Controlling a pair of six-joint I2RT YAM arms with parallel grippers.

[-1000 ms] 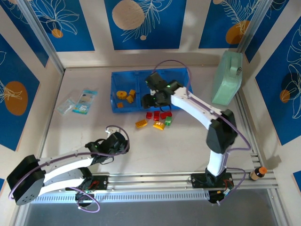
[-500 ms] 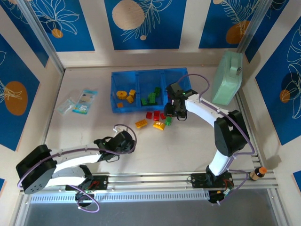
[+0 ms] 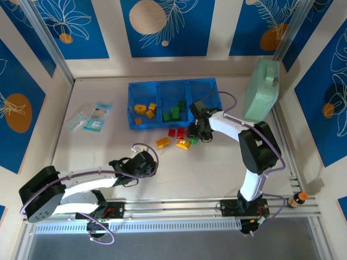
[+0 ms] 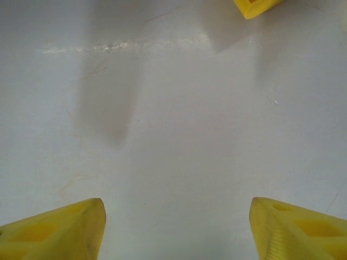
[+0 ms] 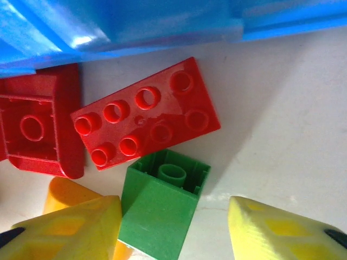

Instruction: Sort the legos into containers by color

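My right claw (image 5: 173, 200) stands open, fingers either side of a green lego (image 5: 157, 216) on the table, just near the tray (image 5: 162, 27). Two red legos (image 5: 146, 111) lie beside it. My left claw (image 4: 176, 208) is open over bare table (image 4: 173, 108).

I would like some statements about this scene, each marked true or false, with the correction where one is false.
1. A green plastic brick lies between the right arm's jaws. True.
2. The yellow plastic bricks inside the translucent blue plastic tray are in its middle compartment. False: they are in the left one, and green bricks lie in the middle one.
3. The left arm's jaws hold a yellow brick. False: they stand open over the white table, with nothing between them.
4. A red plastic brick with eight studs lies on the table, outside the tray. True.
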